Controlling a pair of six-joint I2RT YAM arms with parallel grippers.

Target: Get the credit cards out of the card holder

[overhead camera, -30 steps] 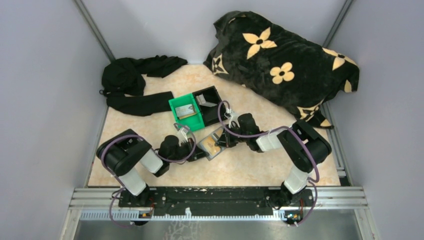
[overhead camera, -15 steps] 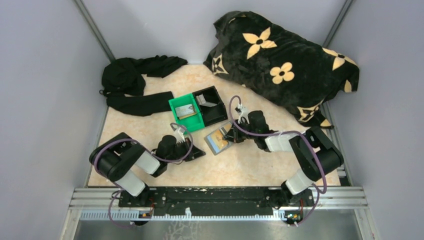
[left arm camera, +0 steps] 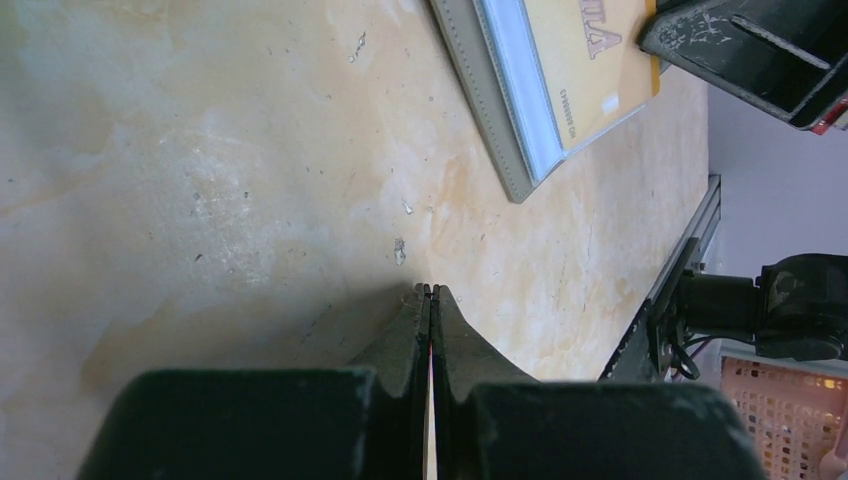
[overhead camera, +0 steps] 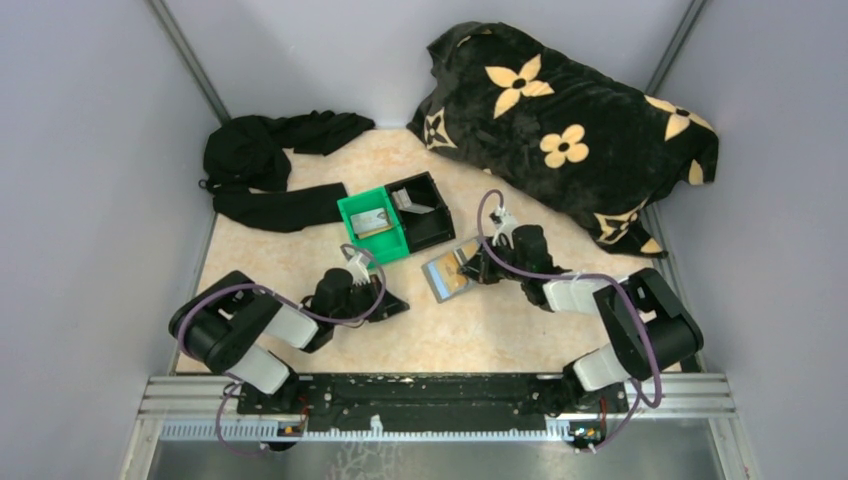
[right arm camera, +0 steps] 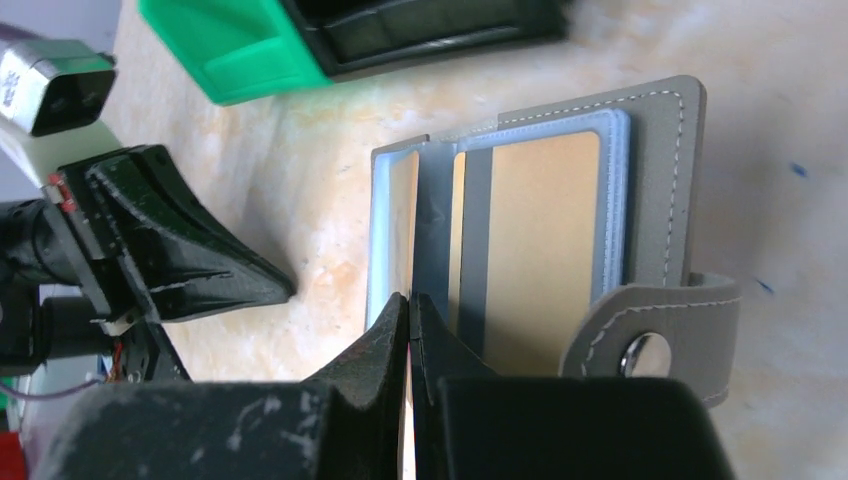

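Note:
The grey-blue card holder (overhead camera: 447, 270) lies open on the table; it also shows in the right wrist view (right arm camera: 660, 190) and the left wrist view (left arm camera: 490, 110). A golden-tan credit card (right arm camera: 545, 240) sits in its blue sleeve, and another golden edge (right arm camera: 403, 215) shows in the left pocket. My right gripper (overhead camera: 478, 265) is shut on the edge of the golden card in the left pocket. My left gripper (overhead camera: 395, 303) is shut and empty, tips on the table (left arm camera: 430, 290), left of the holder. A silvery-grey card (overhead camera: 373, 220) lies in the green bin (overhead camera: 352, 210).
A black bin (overhead camera: 437, 222) stands beside the green bin, behind the holder. Black cloth (overhead camera: 270, 165) lies at the back left. A black flowered blanket (overhead camera: 570, 130) fills the back right. The metal rail (overhead camera: 440, 395) runs along the near edge.
My right gripper has moved back and to the right, taking the card holder with it, away from my left gripper. My left gripper has drawn back a little to the left.

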